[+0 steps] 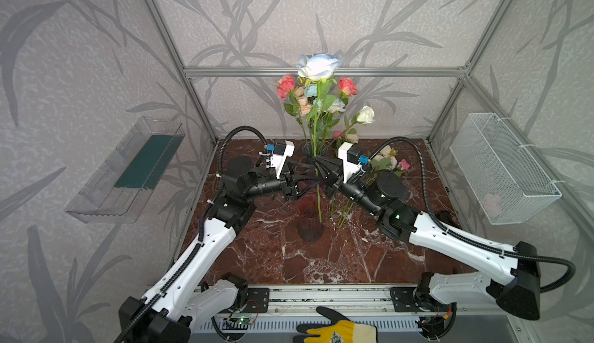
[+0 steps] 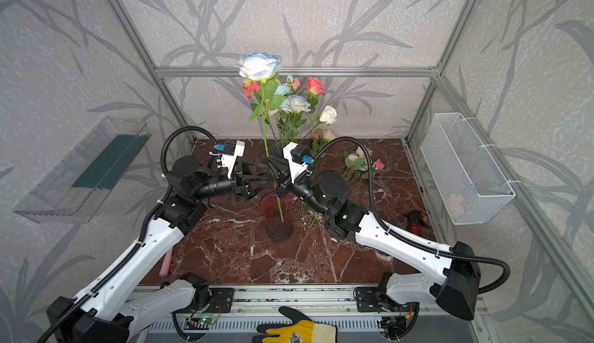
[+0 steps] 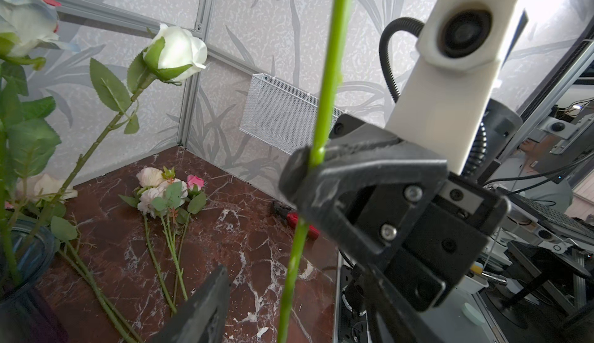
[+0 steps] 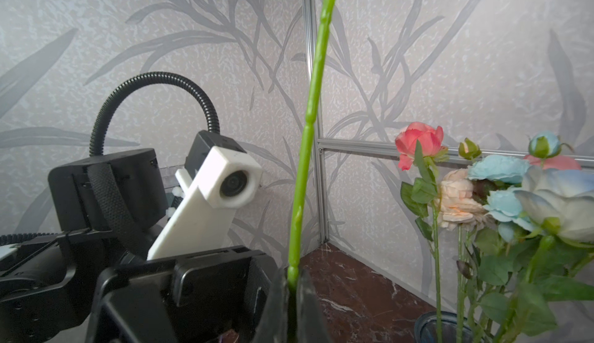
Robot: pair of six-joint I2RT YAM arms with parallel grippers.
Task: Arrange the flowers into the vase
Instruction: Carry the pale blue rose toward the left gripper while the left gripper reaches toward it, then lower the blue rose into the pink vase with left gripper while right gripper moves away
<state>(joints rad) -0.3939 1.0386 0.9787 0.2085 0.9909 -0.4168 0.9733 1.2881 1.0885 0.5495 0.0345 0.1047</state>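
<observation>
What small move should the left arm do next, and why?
Probably draw the left gripper back from the stem. Its fingers stand open beside it, while the right gripper is shut on it and alone holds the pale blue rose upright by the red vase. Backing off should free the lowering.

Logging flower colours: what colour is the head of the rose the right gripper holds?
The rose head is white tinged pale blue, clearest in a top view.

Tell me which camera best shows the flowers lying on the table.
The left wrist view: the flowers show clearly, unblocked. In both top views the right arm partly hides them; the right wrist view misses them.
</observation>
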